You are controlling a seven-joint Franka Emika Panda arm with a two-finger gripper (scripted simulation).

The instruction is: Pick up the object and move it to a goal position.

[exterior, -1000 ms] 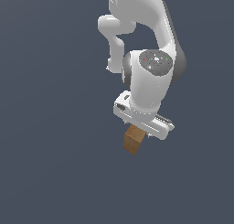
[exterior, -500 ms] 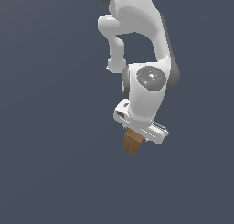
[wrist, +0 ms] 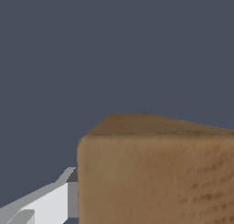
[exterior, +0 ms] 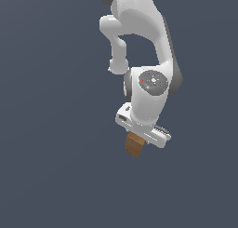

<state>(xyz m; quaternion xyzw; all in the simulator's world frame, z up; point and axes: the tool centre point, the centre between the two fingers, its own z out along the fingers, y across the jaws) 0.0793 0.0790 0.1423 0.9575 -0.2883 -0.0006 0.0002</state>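
Observation:
The brown wood-textured cube (exterior: 134, 144) rests just under my white gripper (exterior: 137, 139) in the exterior view, against the plain dark grey background. The gripper is shut on the cube; the fingertips are hidden behind the hand and the cube. In the wrist view the cube (wrist: 155, 173) fills the near part of the picture, and one white finger (wrist: 43, 202) with a grey pad presses against its side. The other finger is out of that picture.
The white arm (exterior: 139, 45) reaches down from the top of the exterior view to the wrist (exterior: 151, 90). Only flat dark grey surroundings show around it; no goal marker, table edge or other object is in view.
The wrist has turned and the arm's links have shifted slightly. The gripper has come down and closed on the cube, which stays at nearly the same place in the exterior view.

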